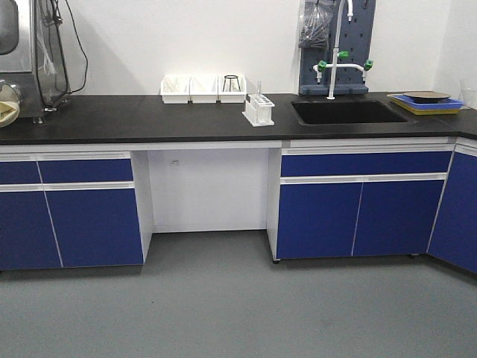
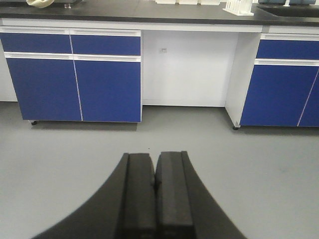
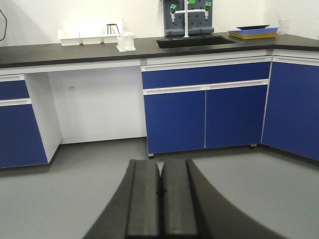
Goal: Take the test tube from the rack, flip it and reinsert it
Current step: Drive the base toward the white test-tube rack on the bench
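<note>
The rack (image 1: 258, 110) stands on the counter (image 1: 134, 118) just left of the sink (image 1: 346, 112), with a test tube (image 1: 260, 89) faintly visible upright in it. Farther back sit three white bins (image 1: 203, 89); the rightmost holds a black wire stand (image 1: 232, 82). Only the wrist views show the left end effector (image 2: 155, 181) and right end effector (image 3: 160, 184), each pressed fully together, empty, above the floor.

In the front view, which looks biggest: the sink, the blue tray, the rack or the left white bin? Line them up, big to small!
1. the sink
2. the blue tray
3. the rack and the left white bin look about alike; the bin sits farther back, so I won't rank those two.
</note>
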{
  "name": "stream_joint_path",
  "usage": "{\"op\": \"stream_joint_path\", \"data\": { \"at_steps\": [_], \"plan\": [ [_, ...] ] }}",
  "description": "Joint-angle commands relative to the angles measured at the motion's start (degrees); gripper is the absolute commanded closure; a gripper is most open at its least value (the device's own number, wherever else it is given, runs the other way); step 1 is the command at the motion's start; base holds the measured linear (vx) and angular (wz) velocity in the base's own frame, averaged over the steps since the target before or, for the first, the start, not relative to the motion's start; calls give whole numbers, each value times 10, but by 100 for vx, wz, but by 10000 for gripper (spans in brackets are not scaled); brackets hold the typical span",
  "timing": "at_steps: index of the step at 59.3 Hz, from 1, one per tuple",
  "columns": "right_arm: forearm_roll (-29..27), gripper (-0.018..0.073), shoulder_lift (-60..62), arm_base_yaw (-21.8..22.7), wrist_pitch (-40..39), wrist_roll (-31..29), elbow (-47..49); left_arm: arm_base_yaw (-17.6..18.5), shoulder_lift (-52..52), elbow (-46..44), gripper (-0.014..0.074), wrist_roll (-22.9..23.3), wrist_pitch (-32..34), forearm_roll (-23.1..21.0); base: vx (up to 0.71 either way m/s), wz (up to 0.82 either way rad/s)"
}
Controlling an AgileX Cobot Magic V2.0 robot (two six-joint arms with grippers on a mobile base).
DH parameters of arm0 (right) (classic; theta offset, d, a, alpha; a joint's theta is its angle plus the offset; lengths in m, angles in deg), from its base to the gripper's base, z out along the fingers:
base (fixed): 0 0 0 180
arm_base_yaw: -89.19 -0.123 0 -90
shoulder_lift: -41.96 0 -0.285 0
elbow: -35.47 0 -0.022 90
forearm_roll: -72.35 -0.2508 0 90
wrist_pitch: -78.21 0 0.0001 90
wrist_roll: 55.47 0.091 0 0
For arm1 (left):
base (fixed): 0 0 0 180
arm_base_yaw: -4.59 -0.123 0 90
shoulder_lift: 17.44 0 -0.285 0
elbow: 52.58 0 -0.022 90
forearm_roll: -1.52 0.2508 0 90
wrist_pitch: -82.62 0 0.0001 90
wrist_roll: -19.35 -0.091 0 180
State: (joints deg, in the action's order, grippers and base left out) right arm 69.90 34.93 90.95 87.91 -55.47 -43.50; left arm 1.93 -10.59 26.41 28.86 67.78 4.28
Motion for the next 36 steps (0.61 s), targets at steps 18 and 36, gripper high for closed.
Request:
{"op": "stream_joint_path", "data": {
  "at_steps": [18, 36],
  "plan": [
    [3, 571, 4, 4, -45, 0, 0, 5, -7, 1, 603, 0, 45, -3, 0, 0],
    [3, 571, 4, 4, -43, 0, 0, 5, -7, 1, 603, 0, 45, -3, 0, 0]
  ]
}}
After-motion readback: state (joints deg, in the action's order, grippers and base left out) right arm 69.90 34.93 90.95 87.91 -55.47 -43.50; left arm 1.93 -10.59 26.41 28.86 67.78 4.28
